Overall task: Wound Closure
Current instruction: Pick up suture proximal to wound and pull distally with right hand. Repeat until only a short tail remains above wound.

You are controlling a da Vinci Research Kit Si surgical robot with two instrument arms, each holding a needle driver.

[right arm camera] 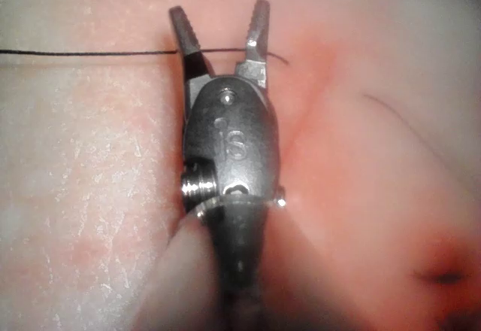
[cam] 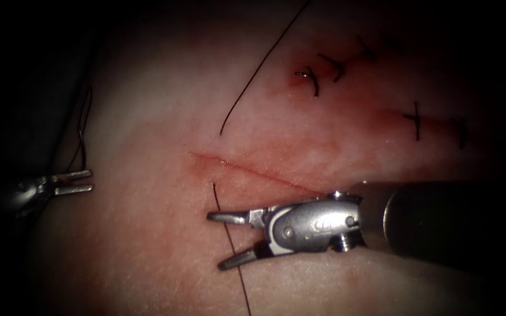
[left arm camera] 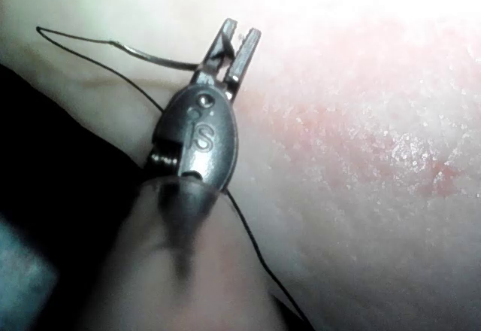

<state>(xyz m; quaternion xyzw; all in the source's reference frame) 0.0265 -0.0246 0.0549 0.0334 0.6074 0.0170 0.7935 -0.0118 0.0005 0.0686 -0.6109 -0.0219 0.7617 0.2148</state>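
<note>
The cut (cam: pixel 253 172) runs across the tissue (cam: pixel 147 246). Near its left end, thread (cam: pixel 232 251) comes out of the tissue on the near side and runs down between the open jaws of my right tool (cam: pixel 215 241) without being gripped. The right wrist view shows this thread (right arm camera: pixel 75 51) crossing between the spread jaws of the right tool (right arm camera: pixel 218 7). Another thread stretch (cam: pixel 253 76) leaves the far side and climbs away. At the far left, my left tool (cam: pixel 91 180) holds the curved needle (left arm camera: pixel 150 59), clear of the tissue, deep in the jaws of the left tool (left arm camera: pixel 241 28).
Several finished stitches (cam: pixel 311 79) with red fluid around them lie at the upper right, and two more (cam: pixel 415 120) further right. The right tool's dark shaft (cam: pixel 440 225) covers the cut's right end. Loose thread (cam: pixel 83 123) trails above the left tool.
</note>
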